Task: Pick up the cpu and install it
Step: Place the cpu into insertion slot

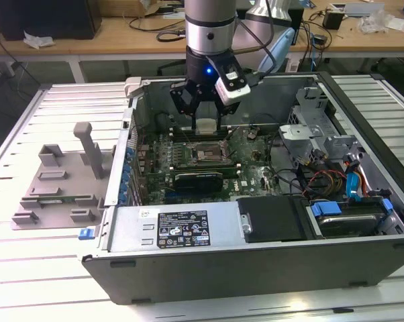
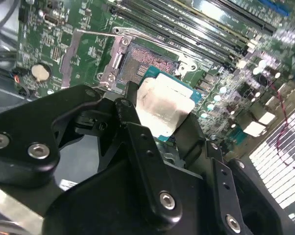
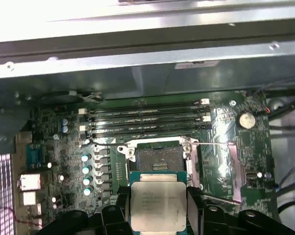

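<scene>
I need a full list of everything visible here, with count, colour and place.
cpu: one, silver, held near the socket.
socket: one, dark, metal-rimmed, on the motherboard.
motherboard: one, green, inside the computer case.
computer case: one, grey, open, on the table.
tray: one, grey, on the table, exterior view's left of the case.
table: one, pale, slatted.
gripper: one, black, shut on the cpu.
arm: one, grey, above the case.
</scene>
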